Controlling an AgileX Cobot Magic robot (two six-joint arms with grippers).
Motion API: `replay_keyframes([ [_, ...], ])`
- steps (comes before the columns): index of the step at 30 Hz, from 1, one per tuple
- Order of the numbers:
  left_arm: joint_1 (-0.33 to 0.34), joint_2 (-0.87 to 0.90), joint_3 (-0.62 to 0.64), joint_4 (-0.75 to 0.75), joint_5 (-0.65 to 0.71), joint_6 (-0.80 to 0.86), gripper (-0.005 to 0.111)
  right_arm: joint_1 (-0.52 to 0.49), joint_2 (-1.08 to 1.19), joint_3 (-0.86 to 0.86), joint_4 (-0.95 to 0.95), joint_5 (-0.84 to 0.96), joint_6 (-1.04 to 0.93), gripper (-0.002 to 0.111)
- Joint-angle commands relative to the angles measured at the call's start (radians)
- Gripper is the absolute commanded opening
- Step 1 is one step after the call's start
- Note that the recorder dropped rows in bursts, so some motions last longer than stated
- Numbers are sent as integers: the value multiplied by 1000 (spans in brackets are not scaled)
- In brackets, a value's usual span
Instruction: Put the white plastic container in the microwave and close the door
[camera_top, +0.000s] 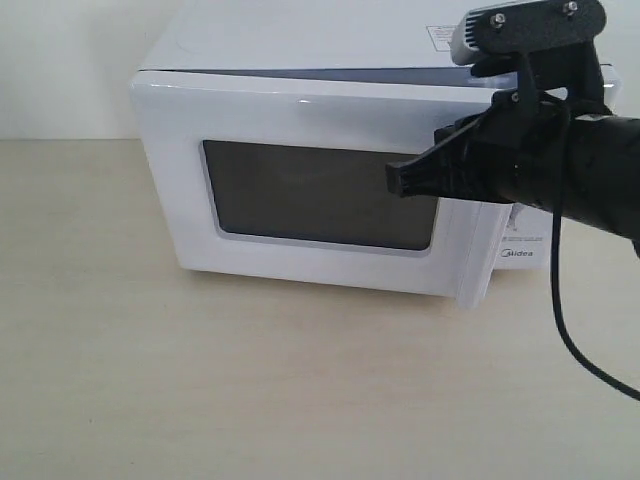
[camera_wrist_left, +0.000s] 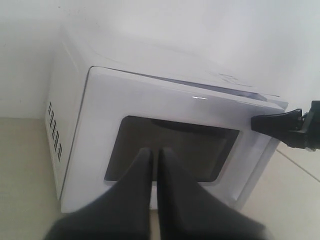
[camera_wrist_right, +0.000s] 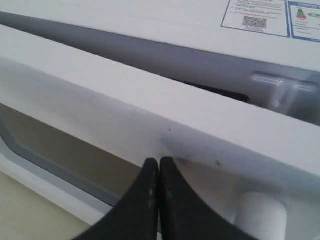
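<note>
The right gripper (camera_top: 393, 180), shut and empty, tips against the slightly ajar door (camera_top: 300, 115) just beside its handle (camera_top: 468, 255). The left gripper (camera_wrist_left: 155, 154), also shut, hangs before the window (camera_wrist_left: 200, 145). No container shows. The door looks rigid and light; pushing near the handle edge suits.

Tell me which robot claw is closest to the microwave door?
The right gripper: its shut black tips sit right at the door, by its handle. The left gripper, also shut, hangs back from it with a clear gap.
</note>
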Motion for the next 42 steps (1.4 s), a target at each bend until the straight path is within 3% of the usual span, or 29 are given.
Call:
replay_keyframes([
  [1, -3, -5, 5, -12, -27, 7, 4, 0, 24, -22, 5, -19, 3, 0],
  [42, -3, -5, 5, -12, 2, 32, 4, 0, 100, -59, 7, -147, -1, 0],
])
